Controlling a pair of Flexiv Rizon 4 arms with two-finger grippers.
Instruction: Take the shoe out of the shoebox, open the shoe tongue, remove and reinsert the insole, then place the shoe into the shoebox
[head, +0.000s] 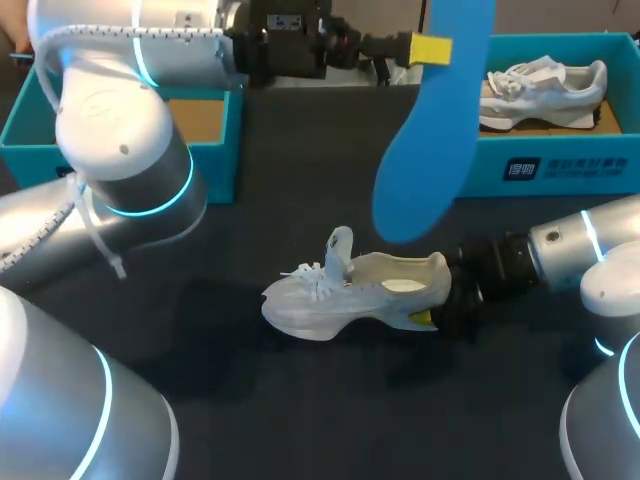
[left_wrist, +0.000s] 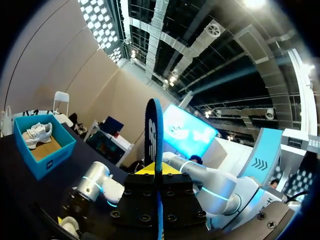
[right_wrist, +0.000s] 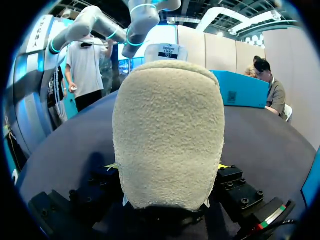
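left claw (head: 425, 48) hangs above the table (head: 300, 160) at about 12 o'clock, clamped on the blue insole (head: 430, 130). the insole is in the air, long and tilted, its lower end over the table's middle just above the shoe (head: 350, 290). in the left wrist view the insole (left_wrist: 154, 130) stands edge-on between the fingers, which press it from both sides.

right claw (head: 440, 308) lies low at about 4 o'clock, pinched on the shoe's heel, with one yellow tip showing under the sole. in the right wrist view the fuzzy heel (right_wrist: 170, 135) fills the space between the fingers, and a yellow sliver peeps out on each side of it.

the shoe is pale and rests on its sole near the table's centre, toe toward 9 o'clock and heel toward 3 o'clock. its tongue (head: 340, 245) stands pulled up, and the laces (head: 305, 272) are loose over the front.

the blue box (head: 560, 165) sits at 2 o'clock, well apart from the shoe, with a second shoe (head: 540, 92) lying inside it. another blue box (head: 215, 150) sits at 10 o'clock, partly behind the left arm (head: 120, 140).
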